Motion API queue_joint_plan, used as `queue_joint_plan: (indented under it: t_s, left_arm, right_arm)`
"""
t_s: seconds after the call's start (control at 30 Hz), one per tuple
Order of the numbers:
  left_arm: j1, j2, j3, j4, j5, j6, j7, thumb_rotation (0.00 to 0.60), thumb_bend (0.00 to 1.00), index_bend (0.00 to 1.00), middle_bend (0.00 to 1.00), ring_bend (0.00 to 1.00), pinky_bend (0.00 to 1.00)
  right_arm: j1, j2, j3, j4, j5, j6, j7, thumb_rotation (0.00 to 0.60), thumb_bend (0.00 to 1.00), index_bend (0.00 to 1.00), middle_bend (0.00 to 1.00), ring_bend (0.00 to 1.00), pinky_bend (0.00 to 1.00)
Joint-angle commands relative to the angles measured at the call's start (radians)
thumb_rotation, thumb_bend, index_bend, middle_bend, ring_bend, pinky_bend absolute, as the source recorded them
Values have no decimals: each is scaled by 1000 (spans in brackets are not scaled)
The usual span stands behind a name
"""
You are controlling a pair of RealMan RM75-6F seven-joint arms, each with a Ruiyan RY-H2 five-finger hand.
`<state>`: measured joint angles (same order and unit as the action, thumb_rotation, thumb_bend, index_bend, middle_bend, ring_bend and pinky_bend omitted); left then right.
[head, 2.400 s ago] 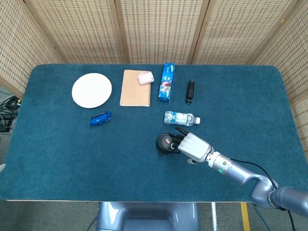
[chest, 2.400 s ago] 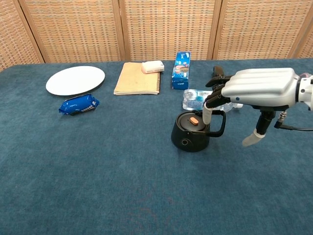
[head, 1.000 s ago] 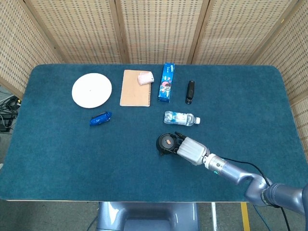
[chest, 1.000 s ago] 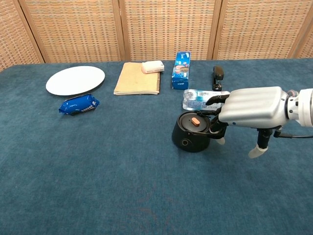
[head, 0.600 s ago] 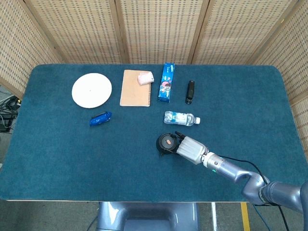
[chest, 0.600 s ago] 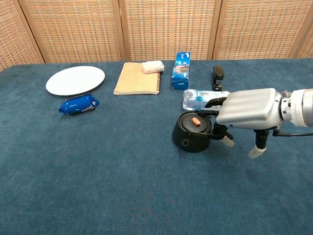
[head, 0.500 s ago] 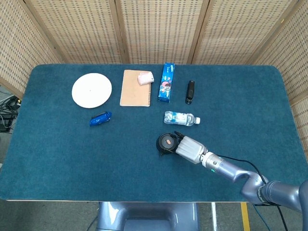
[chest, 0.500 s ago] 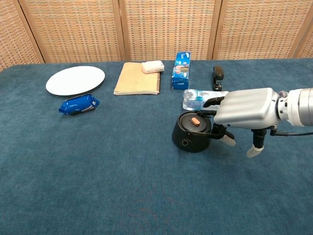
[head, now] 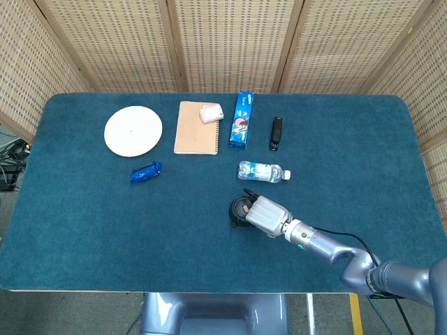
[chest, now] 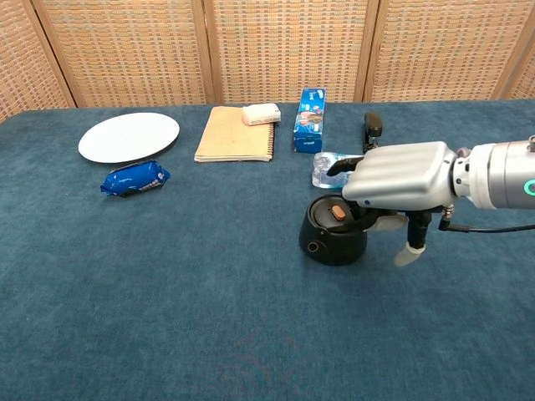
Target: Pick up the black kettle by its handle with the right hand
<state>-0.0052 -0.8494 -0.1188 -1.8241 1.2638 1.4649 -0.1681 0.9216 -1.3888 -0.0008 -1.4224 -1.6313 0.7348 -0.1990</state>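
From the head view, the black kettle (head: 241,209) sits on the blue bench (head: 84,209) a little right of centre and toward the near edge, with the right hand (head: 265,215) pressed against its right side and covering the handle; the silver arm (head: 328,250) runs off toward the lower right corner. Just behind the kettle lies a water bottle (head: 262,171), and further back are a blue box (head: 241,119), a black stapler (head: 276,133), a tan notebook (head: 196,128) with a pink eraser (head: 210,113) on its far corner, a white plate (head: 133,130) and a blue packet (head: 145,172). The left hand does not show in either view. From the chest view, the kettle (chest: 333,230) stands with its lid tipped slightly, an orange knob (chest: 338,212) on top, and the right hand (chest: 393,185) lies over its right rear side, fingers curled down around the handle and clamped on it, one pale fingertip (chest: 406,253) hanging apart to the right. The kettle's base touches the bench. The water bottle (chest: 326,170) is partly hidden behind the hand.
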Motion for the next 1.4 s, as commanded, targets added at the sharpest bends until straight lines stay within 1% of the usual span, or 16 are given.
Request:
queue_joint_plan:
  t_s: [0.03, 0.17, 0.4, 0.5, 0.53, 0.6, 0.67, 0.77, 0.87, 1.0, 1.13, 1.2, 1.23, 1.27, 1.37, 1.4]
  left_arm:
    - [2, 2, 0, 2, 1, -1, -8, 600, 0, 0, 0, 0, 0]
    - [5, 6, 0, 7, 0, -1, -25, 600, 0, 0, 0, 0, 0]
    - [6, 13, 0, 20, -1, -11, -52, 600, 0, 0, 0, 0, 0]
    - [7, 15, -1, 25, 2, -11, -63, 600, 0, 0, 0, 0, 0]
    - [7, 15, -1, 26, 3, -12, -65, 600, 0, 0, 0, 0, 0]
    - [7, 15, -1, 27, 4, -12, -70, 600, 0, 0, 0, 0, 0]
    - [7, 15, 0, 28, 6, -13, -73, 600, 0, 0, 0, 0, 0]
    - [8, 15, -1, 26, 4, -10, -68, 600, 0, 0, 0, 0, 0]
    - [8, 15, 0, 22, 5, -9, -65, 600, 0, 0, 0, 0, 0]
    - [7, 14, 0, 21, 6, -9, -62, 600, 0, 0, 0, 0, 0]
    - [8, 14, 0, 19, 9, -7, -62, 600, 0, 0, 0, 0, 0]
    - [9, 15, 0, 19, 10, -6, -66, 600, 0, 0, 0, 0, 0]
    - [9, 15, 1, 19, 11, -6, -67, 600, 0, 0, 0, 0, 0]
    - [9, 15, 1, 20, 12, -6, -68, 600, 0, 0, 0, 0, 0]
    - [9, 15, 1, 21, 13, -7, -69, 600, 0, 0, 0, 0, 0]
    - [9, 15, 1, 21, 12, -7, -68, 600, 0, 0, 0, 0, 0]
  right_arm:
    - [10, 6, 22, -33, 33, -14, 7, 600, 0, 1000, 975, 752, 6]
    - [23, 19, 52, -79, 88, -38, 12, 600, 0, 1000, 1000, 839, 122]
    - [32, 46, 91, -132, 197, -69, -6, 598, 0, 1000, 1000, 915, 275]
    - [35, 63, 102, -156, 252, -81, -36, 532, 0, 1000, 1000, 934, 314]
    - [35, 71, 106, -165, 280, -85, -51, 490, 0, 1000, 1000, 938, 319]
    - [37, 81, 113, -186, 339, -87, -93, 412, 0, 1000, 1000, 941, 321]
    - [41, 97, 116, -216, 427, -89, -148, 308, 0, 1000, 1000, 941, 316]
    - [49, 110, 118, -278, 561, -53, -233, 208, 0, 1000, 1000, 941, 276]
    - [59, 118, 119, -335, 673, 5, -296, 188, 0, 1000, 1000, 941, 236]
    - [69, 123, 117, -389, 766, 62, -343, 192, 0, 1000, 1000, 953, 183]
    - [75, 122, 119, -436, 837, 111, -360, 191, 0, 1000, 1000, 971, 165]
    - [82, 124, 116, -451, 862, 118, -367, 187, 91, 1000, 1000, 973, 153]
    - [86, 125, 115, -456, 869, 123, -373, 185, 216, 1000, 1000, 973, 152]
    - [90, 126, 111, -462, 876, 128, -382, 183, 378, 1000, 1000, 973, 152]
    - [98, 125, 107, -475, 892, 140, -391, 189, 672, 1000, 1000, 974, 151]
    - [100, 125, 106, -478, 896, 142, -393, 192, 712, 1000, 1000, 975, 151]
